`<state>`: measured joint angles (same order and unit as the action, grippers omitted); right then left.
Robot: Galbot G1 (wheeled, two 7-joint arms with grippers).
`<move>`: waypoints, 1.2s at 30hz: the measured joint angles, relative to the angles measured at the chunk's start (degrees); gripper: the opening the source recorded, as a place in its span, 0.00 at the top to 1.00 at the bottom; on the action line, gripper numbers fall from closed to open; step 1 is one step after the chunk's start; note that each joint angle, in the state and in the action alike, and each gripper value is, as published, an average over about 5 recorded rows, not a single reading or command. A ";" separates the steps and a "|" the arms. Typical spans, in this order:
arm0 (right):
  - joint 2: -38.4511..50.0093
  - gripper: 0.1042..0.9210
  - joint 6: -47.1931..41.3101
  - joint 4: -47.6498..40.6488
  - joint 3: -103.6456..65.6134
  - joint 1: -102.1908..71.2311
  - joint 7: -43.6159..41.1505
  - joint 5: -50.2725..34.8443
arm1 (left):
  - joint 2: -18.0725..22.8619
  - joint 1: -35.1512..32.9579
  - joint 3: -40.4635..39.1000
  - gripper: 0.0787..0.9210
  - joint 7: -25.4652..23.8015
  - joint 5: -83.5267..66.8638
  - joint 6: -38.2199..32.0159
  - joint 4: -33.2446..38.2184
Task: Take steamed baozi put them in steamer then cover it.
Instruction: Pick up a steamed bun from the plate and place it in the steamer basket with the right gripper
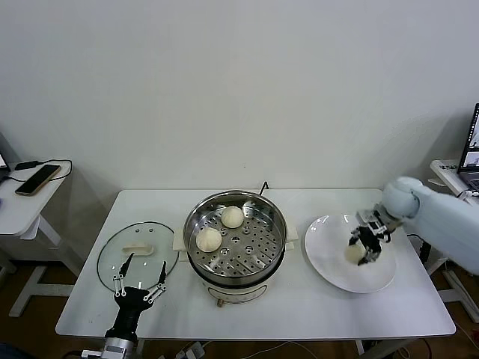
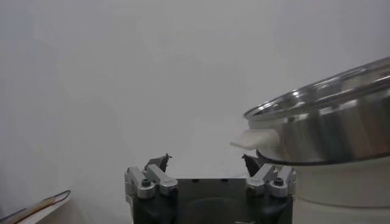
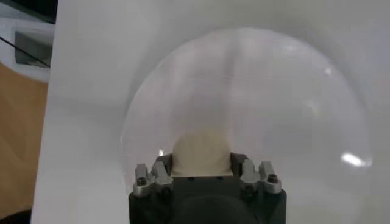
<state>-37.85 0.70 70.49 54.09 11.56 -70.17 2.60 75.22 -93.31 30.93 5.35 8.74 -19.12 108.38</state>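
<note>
White plate (image 1: pixel 329 258) on the table's (image 1: pixel 314 310) right side: right gripper (image 1: pixel 364 248) is down over it, arm reaching in from the right, wrist angled down. Fingers are closed around one bun (image 3: pixel 202 153), which is lifted just above the plate. Steamer (image 1: pixel 278 224) at table centre holds two buns (image 1: pixel 209 239) on its perforated floor. Glass lid (image 1: pixel 112 258) lies flat left of the steamer. Left gripper (image 1: pixel 139 276) is raised at the near table edge by the lid, fingers spread wide, holding nothing.
</note>
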 measured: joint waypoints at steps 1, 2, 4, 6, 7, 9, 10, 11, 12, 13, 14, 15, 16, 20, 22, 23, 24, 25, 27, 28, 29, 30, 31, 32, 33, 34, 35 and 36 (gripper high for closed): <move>-0.38 0.34 0.84 0.87 0.20 1.27 -0.21 0.02 | -0.02 -0.01 -0.07 0.12 0.00 0.00 0.00 0.05; -0.85 0.34 1.73 1.76 0.46 2.64 -0.42 0.01 | -0.02 -0.02 -0.12 0.12 0.00 0.00 0.00 0.10; -2.02 0.34 3.59 3.48 1.09 5.48 -0.77 -0.09 | -0.02 -0.08 -0.16 0.12 0.01 0.00 0.00 0.21; -3.61 0.34 5.63 5.15 1.86 8.46 -1.16 -0.20 | -0.02 -0.20 -0.15 0.12 0.00 0.00 -0.01 0.29; -4.53 0.34 6.66 5.93 2.26 9.91 -1.37 -0.24 | -0.02 -0.27 -0.12 0.12 0.01 0.00 -0.04 0.32; -6.63 0.34 8.80 7.48 3.12 12.80 -1.79 -0.31 | -0.03 -0.44 -0.04 0.12 0.01 0.00 -0.13 0.34; -7.75 0.34 9.82 8.22 3.55 14.15 -1.99 -0.34 | -0.04 -0.54 0.02 0.12 0.01 0.00 -0.19 0.35; -8.95 0.34 10.83 8.97 4.00 15.45 -2.16 -0.36 | -0.05 -0.64 0.08 0.12 0.02 -0.01 -0.26 0.36; -10.17 0.34 11.81 9.71 4.47 16.65 -2.30 -0.36 | -0.06 -0.73 0.13 0.12 0.02 -0.01 -0.33 0.36; -11.39 0.34 12.73 10.44 4.95 17.70 -2.42 -0.33 | -0.06 -0.81 0.19 0.12 0.03 -0.01 -0.39 0.37; -12.64 0.33 13.64 11.16 5.45 18.62 -2.53 -0.27 | -0.05 -0.86 0.24 0.12 0.04 -0.02 -0.44 0.37; -13.89 0.33 14.50 11.84 5.94 19.41 -2.63 -0.17 | -0.04 -0.89 0.27 0.12 0.04 -0.03 -0.48 0.38; -15.10 0.33 15.31 12.48 6.42 20.03 -2.73 -0.06 | -0.02 -0.91 0.28 0.12 0.05 -0.03 -0.51 0.38; -19.81 0.33 18.05 14.31 8.17 21.25 -3.08 0.54 | 0.13 -0.90 0.23 0.12 0.08 -0.05 -0.55 0.43; -22.05 0.33 19.29 14.82 9.00 21.18 -3.28 1.03 | 0.20 -0.93 0.21 0.12 0.10 -0.07 -0.57 0.47; -23.16 0.33 19.90 15.06 9.43 20.99 -3.39 1.31 | 0.22 -0.95 0.21 0.12 0.11 -0.08 -0.59 0.49; -24.25 0.33 20.49 15.32 9.85 20.72 -3.48 1.58 | 0.23 -0.97 0.23 0.12 0.11 -0.09 -0.62 0.49; -25.27 0.33 21.01 15.58 10.28 20.39 -3.57 1.85 | 0.23 -0.99 0.27 0.12 0.12 -0.11 -0.66 0.49; -27.20 0.33 21.93 16.06 11.21 19.65 -3.74 2.33 | 0.20 -1.01 0.40 0.12 0.14 -0.20 -0.74 0.47; -28.04 0.33 22.31 16.22 11.66 19.29 -3.85 2.56 | 0.18 -1.01 0.49 0.12 0.15 -0.24 -0.79 0.42; -28.83 0.33 22.69 16.33 12.13 18.92 -3.98 2.81 | 0.15 -1.00 0.57 0.12 0.16 -0.28 -0.83 0.36; -29.56 0.33 23.05 16.41 12.59 18.56 -4.13 3.06 | 0.13 -0.98 0.63 0.12 0.17 -0.31 -0.88 0.28; -30.20 0.33 23.37 16.46 13.02 18.22 -4.29 3.28 | 0.11 -0.95 0.68 0.12 0.18 -0.33 -0.93 0.18; -30.79 0.33 23.67 16.50 13.45 17.90 -4.46 3.50 | 0.10 -0.91 0.70 0.12 0.18 -0.36 -0.98 0.08; -31.32 0.33 23.94 16.55 13.88 17.61 -4.64 3.71 | 0.09 -0.87 0.71 0.12 0.19 -0.39 -1.01 0.01; -31.77 0.33 24.16 16.58 14.28 17.35 -4.82 3.90 | 0.09 -0.82 0.69 0.12 0.20 -0.43 -1.03 -0.04; -32.16 0.33 24.36 16.61 14.67 17.11 -5.00 4.08 | 0.09 -0.79 0.66 0.12 0.21 -0.46 -1.05 -0.08; -32.51 0.33 24.56 16.62 15.02 16.88 -5.19 4.29 | 0.09 -0.77 0.63 0.12 0.22 -0.50 -1.06 -0.10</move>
<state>-70.36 25.25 87.11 69.11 28.43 -75.36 6.89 75.31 -94.08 31.57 5.57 8.24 -20.17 108.28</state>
